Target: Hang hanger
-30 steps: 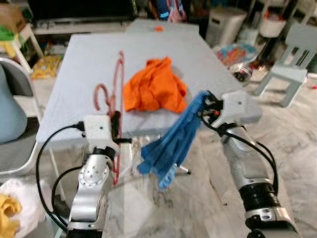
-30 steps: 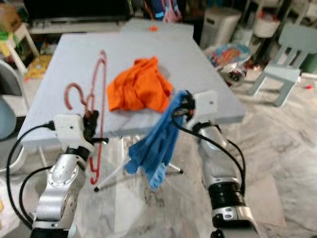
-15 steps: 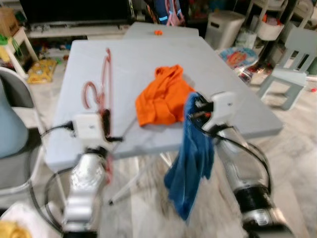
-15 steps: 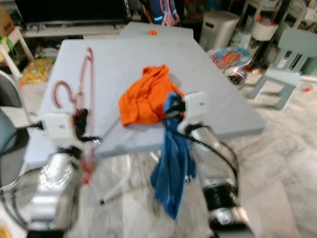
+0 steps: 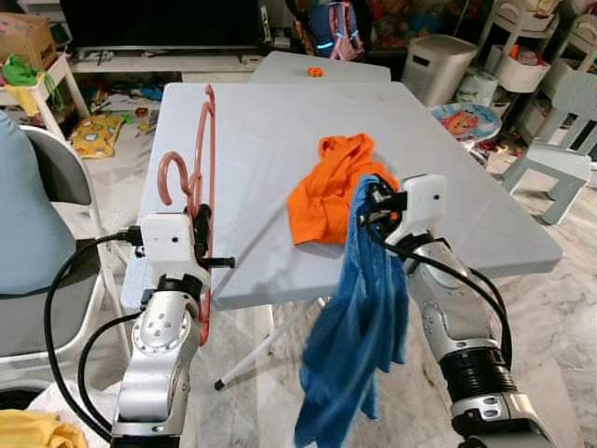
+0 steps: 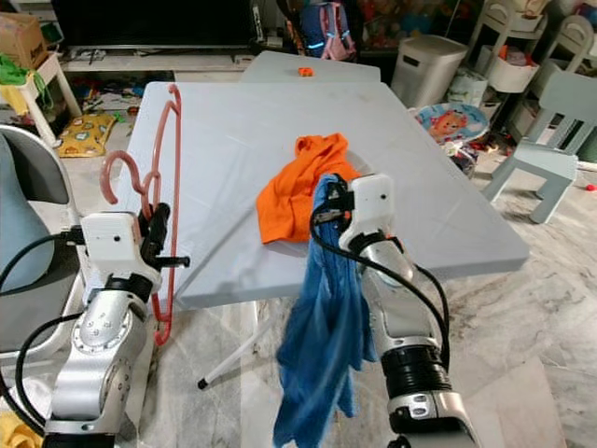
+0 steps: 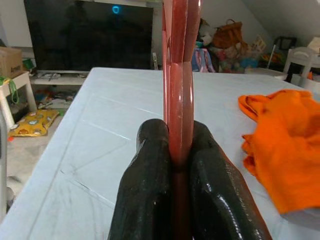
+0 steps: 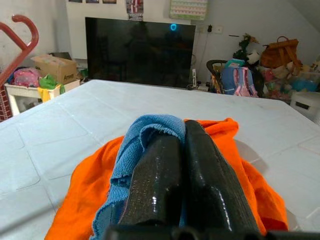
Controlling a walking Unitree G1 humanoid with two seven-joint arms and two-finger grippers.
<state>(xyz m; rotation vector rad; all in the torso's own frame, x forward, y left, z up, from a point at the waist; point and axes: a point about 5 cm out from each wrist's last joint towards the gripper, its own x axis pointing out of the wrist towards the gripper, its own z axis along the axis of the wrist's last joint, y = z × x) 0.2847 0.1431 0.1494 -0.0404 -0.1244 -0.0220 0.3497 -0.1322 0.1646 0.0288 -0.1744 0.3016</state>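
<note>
A red plastic hanger [image 5: 198, 168] stands upright at the near left edge of the grey table [image 5: 252, 121], its hook curling left. My left gripper [image 5: 200, 230] is shut on the hanger's frame; in the left wrist view the fingers [image 7: 150, 170] pinch the red bar [image 7: 177, 75]. A blue cloth [image 5: 359, 327] hangs down below the table's near edge from my right gripper [image 5: 370, 202], which is shut on its top; the cloth [image 8: 145, 130] drapes over the fingers [image 8: 200, 165]. An orange garment [image 5: 331, 187] lies crumpled on the table just beyond the right gripper.
A grey folding chair [image 5: 47, 233] stands at the left. A small light-blue chair [image 5: 560, 159] and a white bin [image 5: 443, 65] are at the right rear, with toys and clutter around. A small orange item [image 5: 316, 71] lies at the table's far end.
The camera has shifted. The blue cloth, swung out sideways a second ago, now hangs straight down from my right gripper. Both grips are unchanged.
</note>
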